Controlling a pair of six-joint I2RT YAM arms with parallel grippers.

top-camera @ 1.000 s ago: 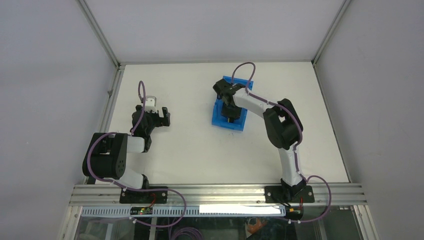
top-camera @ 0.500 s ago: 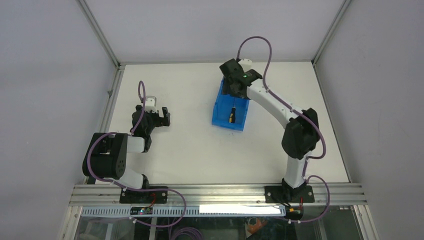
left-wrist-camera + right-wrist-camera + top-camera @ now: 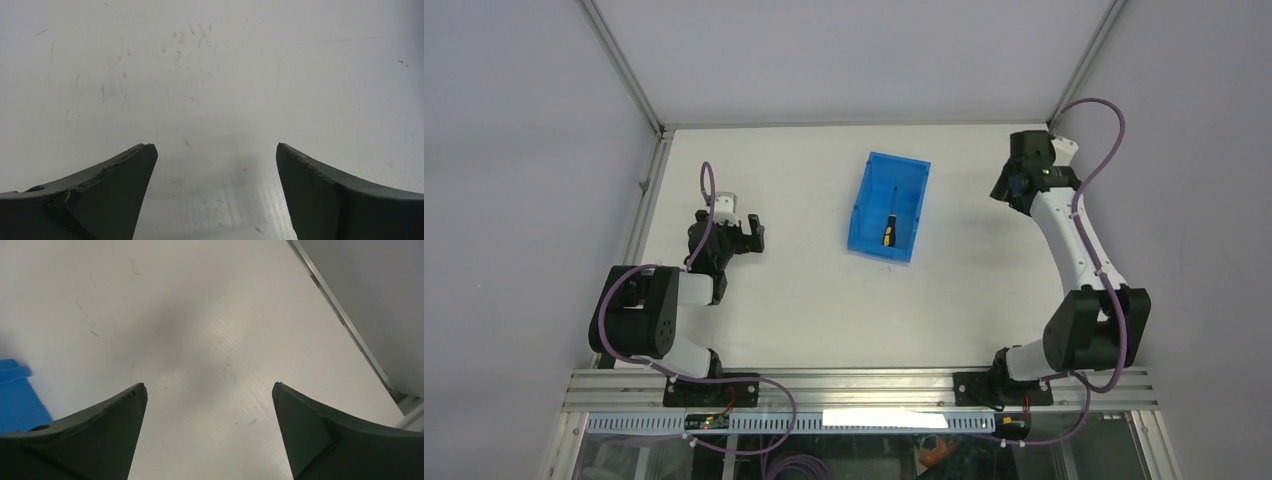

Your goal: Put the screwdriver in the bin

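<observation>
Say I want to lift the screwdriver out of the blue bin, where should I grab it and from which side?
Take the screwdriver by its thick black-and-yellow handle, which lies toward the near end of the bin. Come straight down from above, since the raised walls likely block a sideways reach. It lies lengthwise, so close the end effector across the bin's width.

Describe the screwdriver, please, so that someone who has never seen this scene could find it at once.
On the white table, toward its far side, sits a bright blue bin. The screwdriver lies lengthwise on its floor. It is the only thing inside: a black-and-yellow handle at the near end, a thin dark shaft pointing away.
</observation>
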